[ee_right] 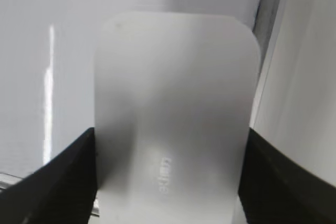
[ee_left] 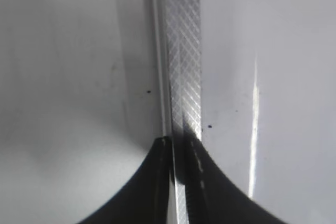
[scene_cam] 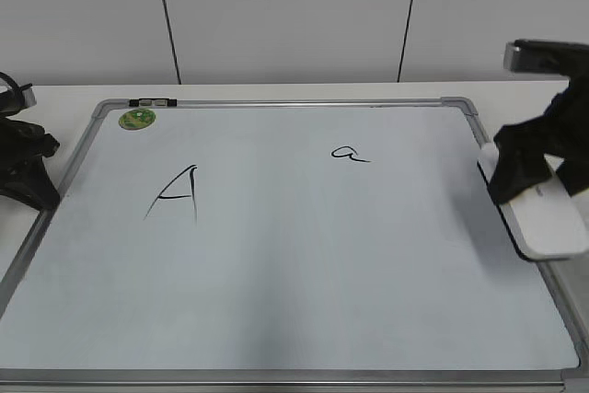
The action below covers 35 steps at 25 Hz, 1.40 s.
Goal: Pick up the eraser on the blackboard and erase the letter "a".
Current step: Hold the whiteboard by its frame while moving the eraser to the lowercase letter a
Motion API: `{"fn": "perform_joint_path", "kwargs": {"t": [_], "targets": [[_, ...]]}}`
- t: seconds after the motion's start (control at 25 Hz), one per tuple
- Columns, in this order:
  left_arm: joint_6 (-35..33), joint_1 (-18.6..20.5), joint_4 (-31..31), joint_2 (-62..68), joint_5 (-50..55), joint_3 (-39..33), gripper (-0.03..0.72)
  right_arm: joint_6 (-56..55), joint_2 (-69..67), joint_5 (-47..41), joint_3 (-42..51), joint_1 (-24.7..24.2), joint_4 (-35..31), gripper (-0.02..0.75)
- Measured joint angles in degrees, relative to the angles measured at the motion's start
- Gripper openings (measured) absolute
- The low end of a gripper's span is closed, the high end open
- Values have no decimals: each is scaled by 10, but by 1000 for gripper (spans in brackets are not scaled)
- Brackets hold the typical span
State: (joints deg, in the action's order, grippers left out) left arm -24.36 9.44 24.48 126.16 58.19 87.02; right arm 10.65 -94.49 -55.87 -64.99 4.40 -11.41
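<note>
Right gripper jaws clamped on the eraser; left jaws together at the board's left frame; letter "a" remains unerased.

The exterior camera looks down at a slant over the blackboard; the left wrist camera hugs its frame, the right its right edge.

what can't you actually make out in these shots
- Eraser lettering: right wrist view, blurred, unreadable.
- Right gripper contact with the eraser: its fingers flank it, squeeze unclear.
- Left gripper: left wrist view, dark and cropped.
- Small "a": exterior view only.
</note>
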Motion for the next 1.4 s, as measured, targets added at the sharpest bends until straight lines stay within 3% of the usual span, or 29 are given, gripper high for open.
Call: {"fn": "perform_joint_path", "kwargs": {"t": [0.28, 0.56, 0.8, 1.12, 1.4], "targets": [[0, 0, -1, 0, 1, 0, 38, 27, -33, -41, -145, 38, -10, 538], [0, 0, -1, 0, 1, 0, 39, 29, -162, -90, -300, 89, -1, 537], [0, 0, -1, 0, 0, 0, 41, 29, -300, -138, -441, 92, 21, 537], [0, 0, -1, 0, -1, 0, 42, 30, -434, -140, -587, 92, 30, 537], [0, 0, -1, 0, -1, 0, 44, 30, -479, -143, -653, 92, 29, 537]]}}
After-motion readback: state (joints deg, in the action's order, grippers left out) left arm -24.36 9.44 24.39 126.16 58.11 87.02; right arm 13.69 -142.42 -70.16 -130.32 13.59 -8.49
